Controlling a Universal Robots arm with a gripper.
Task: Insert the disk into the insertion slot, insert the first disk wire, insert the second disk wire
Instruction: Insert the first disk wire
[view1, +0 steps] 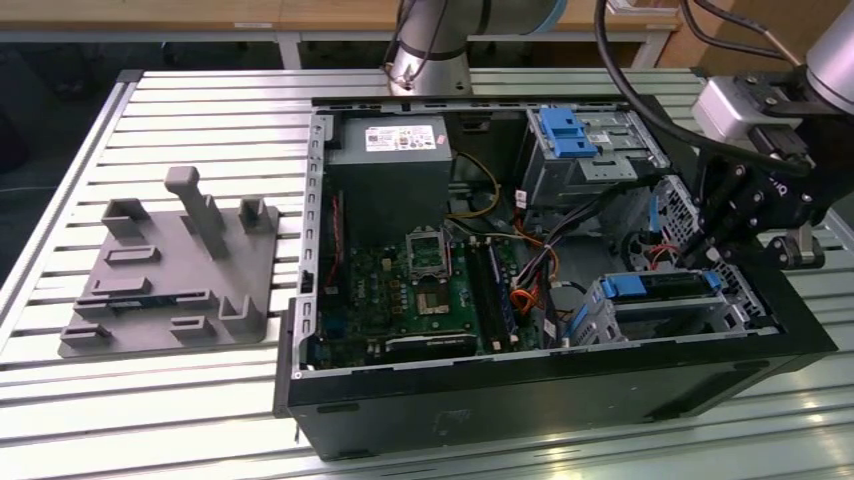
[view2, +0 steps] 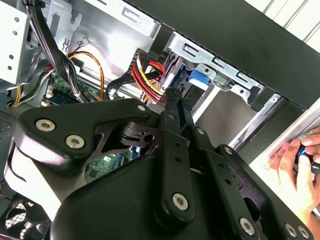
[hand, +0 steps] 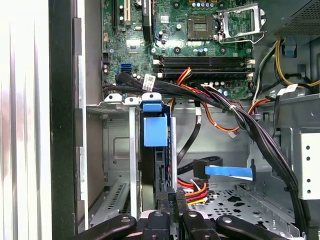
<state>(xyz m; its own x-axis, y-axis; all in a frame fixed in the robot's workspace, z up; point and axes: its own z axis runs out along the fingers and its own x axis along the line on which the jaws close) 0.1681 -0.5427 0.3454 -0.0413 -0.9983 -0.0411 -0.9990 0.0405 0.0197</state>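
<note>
Slatted alu table (view1: 174, 400), boxy perf. slot (view1: 694, 312)

- The arm (view1: 430, 45) is a smooth silver-grey tube, with a darker band at its joint.
- Thick black cables (view1: 601, 45) run along it in the exterior view.
- A light grey box (view1: 742, 104) with rounded corners sits at the wrist.
- The gripper (view1: 707, 255) is matt black.
- In the second wrist view its link bars (view2: 175, 165) are flat with rounded ends.
- Round silver screws (view2: 180, 201) pin the bars and plates.
</note>
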